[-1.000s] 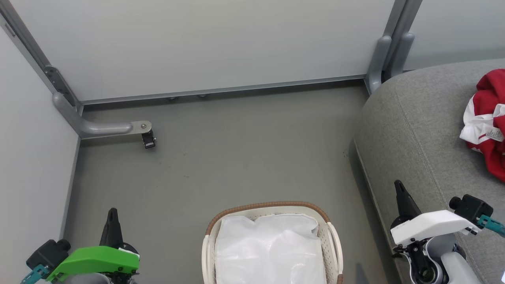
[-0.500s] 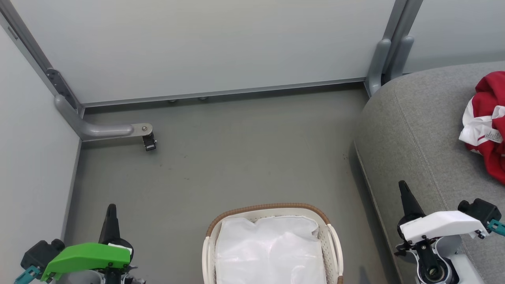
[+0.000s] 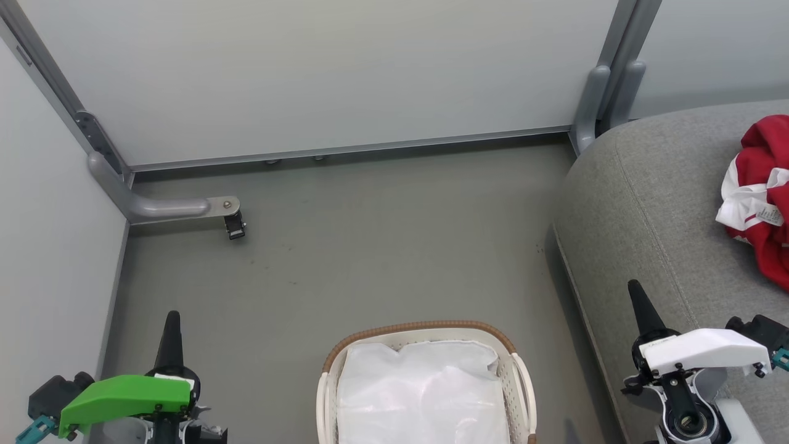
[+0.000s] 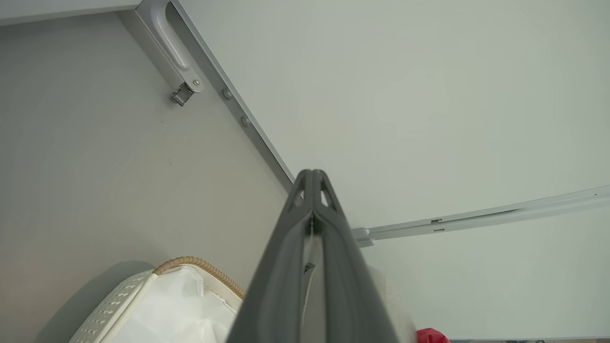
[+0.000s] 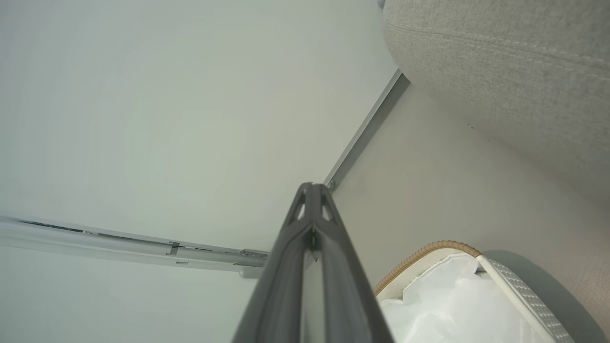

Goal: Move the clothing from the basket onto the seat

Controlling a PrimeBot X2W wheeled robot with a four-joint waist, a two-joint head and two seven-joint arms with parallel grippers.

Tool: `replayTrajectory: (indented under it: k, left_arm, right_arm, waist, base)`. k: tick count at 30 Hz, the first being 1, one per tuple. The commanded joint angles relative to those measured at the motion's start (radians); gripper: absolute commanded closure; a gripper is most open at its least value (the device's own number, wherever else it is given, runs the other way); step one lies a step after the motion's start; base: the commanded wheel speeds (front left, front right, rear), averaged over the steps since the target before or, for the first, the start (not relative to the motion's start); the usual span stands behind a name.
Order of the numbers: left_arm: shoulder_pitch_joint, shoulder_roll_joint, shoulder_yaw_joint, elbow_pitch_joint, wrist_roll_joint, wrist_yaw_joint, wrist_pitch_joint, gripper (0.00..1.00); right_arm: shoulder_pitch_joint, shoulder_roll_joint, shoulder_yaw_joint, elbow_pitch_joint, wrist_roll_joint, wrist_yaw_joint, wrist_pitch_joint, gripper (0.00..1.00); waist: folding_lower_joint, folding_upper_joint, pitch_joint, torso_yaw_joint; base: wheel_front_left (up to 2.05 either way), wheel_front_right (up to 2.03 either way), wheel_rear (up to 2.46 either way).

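Clothing (image 3: 759,203) bunched on seat (image 3: 647,197), far right, well apart from both arms. Right fingers (image 3: 644,311) pressed together, empty, above the seat's near edge, on the clothing's side. Left fingers (image 3: 171,339) pressed together, empty, over floor (image 3: 370,246) left of basket (image 3: 419,327). White liner (image 3: 425,394) in basket.

Grey floor (image 3: 394,246), pale partition panels (image 3: 320,74), metal bracket foot (image 3: 179,206) at left corner, white liner sheet (image 3: 425,394)
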Motion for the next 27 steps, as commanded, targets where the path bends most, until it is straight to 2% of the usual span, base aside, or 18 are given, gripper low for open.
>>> replayTrajectory:
  k: [1,27]
  left_arm:
    - [-0.024,0.007,0.006,-0.011,-0.026,-0.007,0.006,1.00]
    - [-0.033,0.008,0.025,-0.037,-0.240,-0.017,0.067,1.00]
  right_arm:
    - [0.010,-0.003,-0.007,-0.014,0.026,-0.001,0.008,1.00]
    - [0.026,-0.001,-0.039,-0.049,0.251,-0.001,0.067,1.00]
  waist:
    - [0.0000,0.0057,-0.001,0.000]
    - [0.0000,0.0078,-0.019,0.002]
  base:
    - [0.00,0.00,0.00]
    - [0.00,0.00,0.00]
